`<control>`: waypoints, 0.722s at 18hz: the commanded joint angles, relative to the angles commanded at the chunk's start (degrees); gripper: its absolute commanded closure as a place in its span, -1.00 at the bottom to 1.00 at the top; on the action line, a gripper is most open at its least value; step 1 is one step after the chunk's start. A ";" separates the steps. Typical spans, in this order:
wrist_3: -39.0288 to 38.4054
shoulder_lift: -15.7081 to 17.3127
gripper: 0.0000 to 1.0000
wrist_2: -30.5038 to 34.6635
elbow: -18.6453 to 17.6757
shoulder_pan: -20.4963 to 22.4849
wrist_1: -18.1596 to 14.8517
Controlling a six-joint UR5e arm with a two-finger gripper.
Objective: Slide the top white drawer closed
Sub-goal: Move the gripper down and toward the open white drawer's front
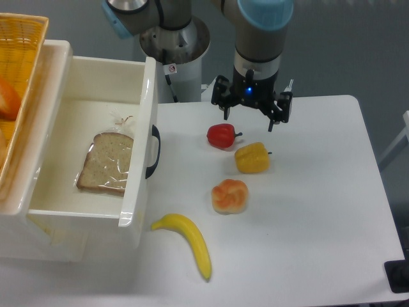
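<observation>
- A single fixed camera looks steeply down from above the near edge of the bench (319, 256).
- It faces the robot's base, which stands at the far side, top of frame.
- It sits fairly near: the open top white drawer (96, 160) runs off the left edge.

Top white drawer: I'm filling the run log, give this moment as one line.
top white drawer: open, bread inside | pincer: open, empty, above table, away from handle | closing: not begun

Glossy plastic top white drawer (96, 102) (smooth), matt table (319, 224), woven wicker basket (22, 51)
</observation>
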 joint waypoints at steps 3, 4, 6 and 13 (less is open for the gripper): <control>-0.26 -0.44 -1.00 0.00 -0.44 0.00 0.26; -0.78 -0.61 -1.00 0.17 -0.53 0.00 0.18; -2.10 -0.70 -1.00 0.87 -1.05 0.00 0.53; -8.26 -2.55 -1.00 1.58 -4.04 -0.26 0.62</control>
